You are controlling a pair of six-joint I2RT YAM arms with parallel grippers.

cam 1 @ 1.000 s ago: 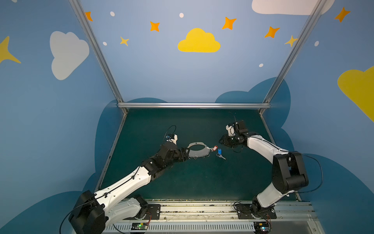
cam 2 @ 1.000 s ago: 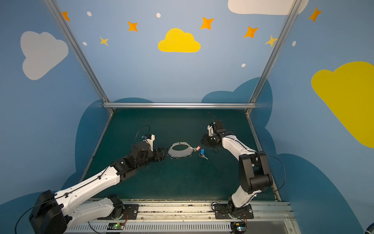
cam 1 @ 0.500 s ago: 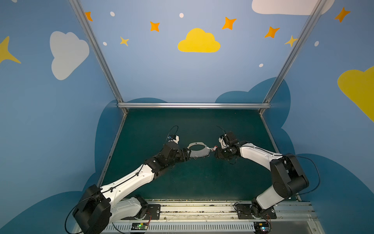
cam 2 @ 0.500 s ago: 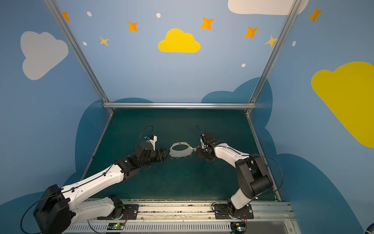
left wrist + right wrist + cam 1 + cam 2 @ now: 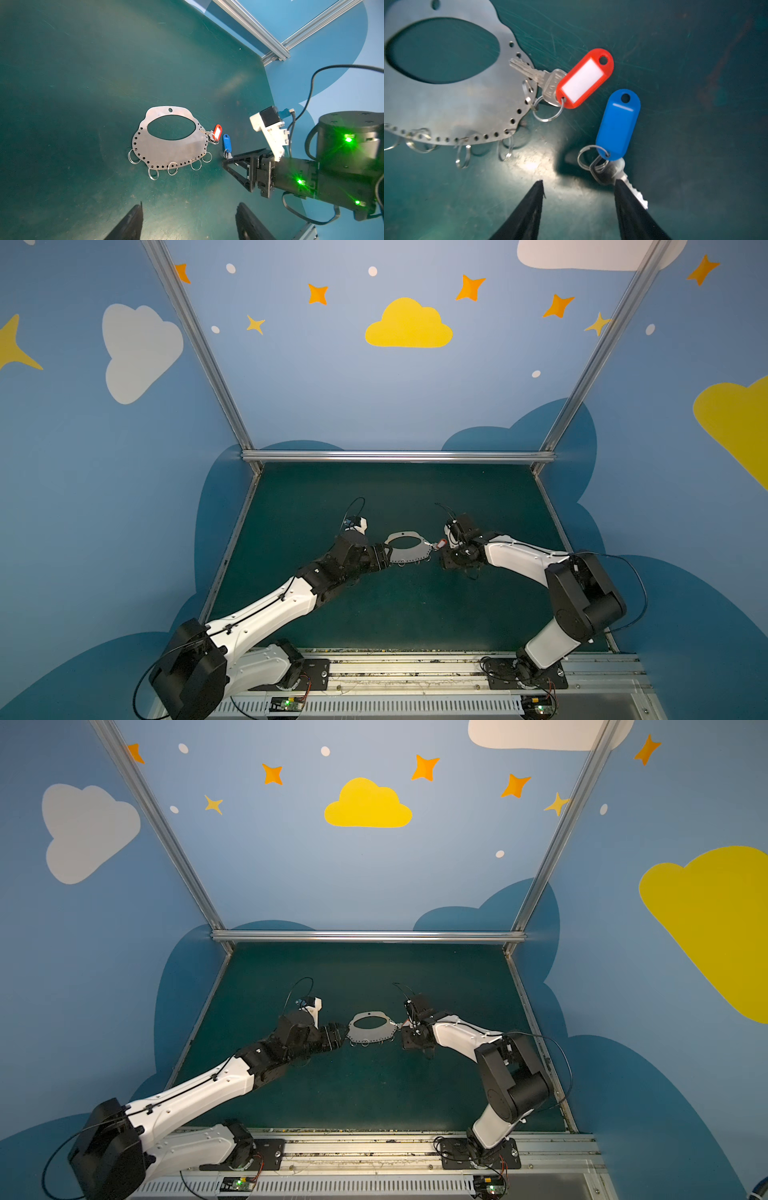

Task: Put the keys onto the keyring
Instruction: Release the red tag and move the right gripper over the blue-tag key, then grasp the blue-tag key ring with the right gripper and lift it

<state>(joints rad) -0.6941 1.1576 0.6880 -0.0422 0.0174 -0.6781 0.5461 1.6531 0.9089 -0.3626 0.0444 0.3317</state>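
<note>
The blue key (image 5: 617, 124) lies on the table (image 5: 83, 83) just right of the keyring (image 5: 166, 151), so my right tool (image 5: 579, 184) is the nearer one. It stands open and holds nothing. The key's long axis runs with the fingers, tag end away, and its blade passes under one finger rather than through the gap. I judge it needs a sideways shift before closing. The red key (image 5: 583, 79) rests against the keyring's right edge. My left tool (image 5: 190, 205) waits left of it, wide open and empty.
</note>
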